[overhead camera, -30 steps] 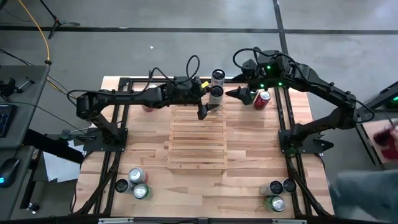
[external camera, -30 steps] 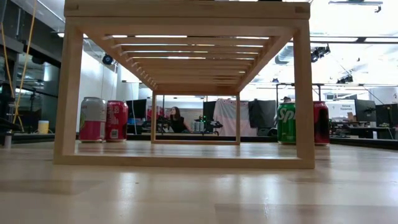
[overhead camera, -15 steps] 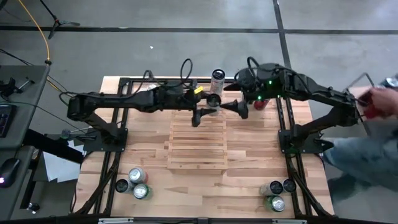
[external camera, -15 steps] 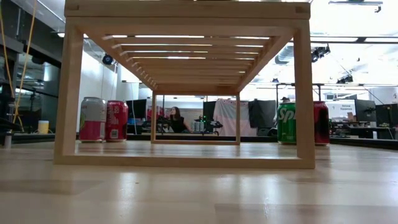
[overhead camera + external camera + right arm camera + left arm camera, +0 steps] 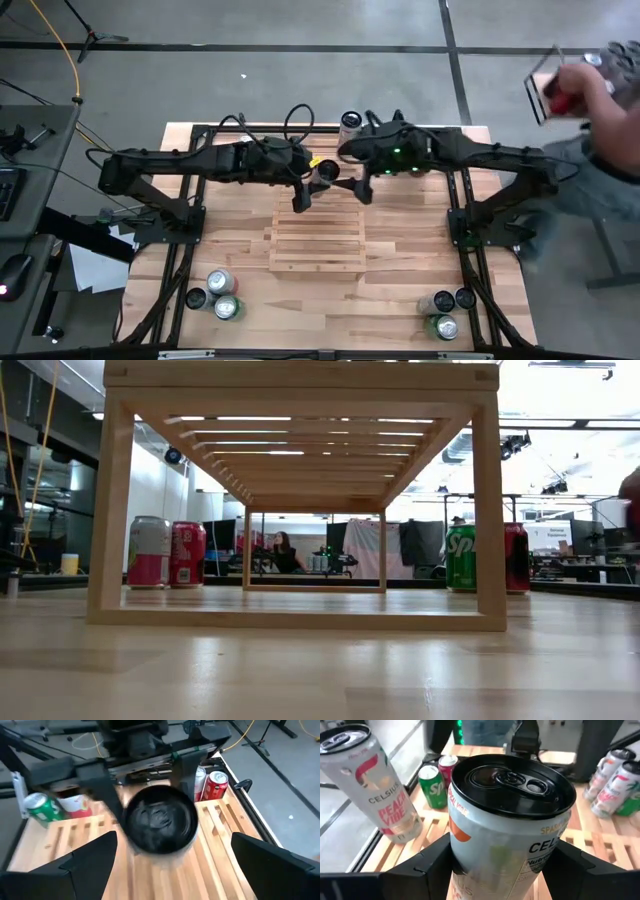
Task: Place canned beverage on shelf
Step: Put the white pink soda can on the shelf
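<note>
The left pincer [image 5: 502,870] now has the can [image 5: 507,820] clamped between its dark fingers [image 5: 427,865], one on each side of the body. A second ago those fingers stood wider; they have closed in and stopped on the can, so that looks like a firm grip. In the overhead view both arms have swung in from the far edge toward the middle. The left pincer [image 5: 303,192] and the can [image 5: 326,170] now sit over the far end of the shelf [image 5: 318,235], where a second ago they were back near the far rail beside the other standing can [image 5: 350,122].

For the task this is good news: the beverage is picked up and carried to the slatted rack, and what remains, by my reading, is to hand it to the right pincer, then lower it and let go.

The left arm reaches in long and nearly level from its side, wrist bent down over the slats. The right arm mirrors it. The right pincer [image 5: 165,870] points straight at the same can [image 5: 160,822], its jaws spread wide on either side and gripping nothing. It seems to be lining up for the handover.

Spare cans wait at the near corners of the tabletop [image 5: 400,290]. A person [image 5: 590,100] stands off the far right corner.
</note>
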You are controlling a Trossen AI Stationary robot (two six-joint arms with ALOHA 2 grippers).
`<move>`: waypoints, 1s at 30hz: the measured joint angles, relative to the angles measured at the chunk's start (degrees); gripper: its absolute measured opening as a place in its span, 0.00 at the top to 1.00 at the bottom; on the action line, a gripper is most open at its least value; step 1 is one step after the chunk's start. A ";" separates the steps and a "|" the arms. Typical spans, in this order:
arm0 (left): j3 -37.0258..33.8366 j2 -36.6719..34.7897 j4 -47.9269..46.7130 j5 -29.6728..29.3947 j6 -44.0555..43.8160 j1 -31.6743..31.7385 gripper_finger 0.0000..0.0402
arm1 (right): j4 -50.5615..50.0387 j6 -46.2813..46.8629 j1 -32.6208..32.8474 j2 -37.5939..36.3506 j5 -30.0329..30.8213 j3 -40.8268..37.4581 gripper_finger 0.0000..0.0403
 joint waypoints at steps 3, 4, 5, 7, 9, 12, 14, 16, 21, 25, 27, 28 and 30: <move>0.78 0.00 -1.68 -1.94 -1.12 -0.34 0.43 | 2.75 -1.05 0.00 1.80 1.91 0.00 0.06; 1.04 -0.01 -2.66 -2.20 -1.34 -0.45 0.43 | 3.55 -1.07 0.00 2.35 2.79 0.00 0.06; 1.23 -0.02 -3.51 -2.29 -1.35 -0.49 0.43 | 4.53 -1.05 0.00 2.82 3.24 0.00 0.06; 1.26 -0.02 -4.39 -2.33 -1.44 -0.64 0.43 | 5.46 -1.03 0.00 3.66 3.22 0.00 0.06; 1.26 -0.02 -4.40 -2.35 -1.42 -0.83 0.43 | 6.27 -0.94 0.02 4.25 2.99 0.00 0.06; 1.26 -0.02 -4.16 -3.57 -1.24 -0.99 0.43 | 6.59 -0.19 0.00 5.35 1.91 0.02 0.06; 1.26 -0.02 -4.55 -4.00 -0.79 -0.98 0.43 | 6.44 2.10 0.00 5.57 1.94 0.02 0.06; 1.26 -0.02 -4.18 -4.03 0.08 -0.97 0.43 | 6.90 3.71 0.00 5.65 1.95 0.02 0.06; 1.26 -0.04 -3.65 -4.58 1.05 -1.24 0.43 | 7.85 6.01 0.03 5.63 1.96 0.02 0.16; 1.28 -0.04 -3.38 -4.57 1.46 -1.21 0.43 | 7.83 7.57 0.15 5.61 2.19 0.02 0.39; 1.28 -0.04 -3.29 -4.31 1.43 -1.17 0.41 | 7.85 7.36 0.28 5.27 1.93 0.02 0.40; 1.36 -0.04 -3.19 -4.33 1.50 -1.19 0.38 | 7.86 6.91 0.35 5.15 1.91 0.02 0.40; 1.49 -0.56 -3.66 -4.08 2.25 -1.24 0.30 | 7.70 5.85 0.35 4.42 1.17 0.02 0.40</move>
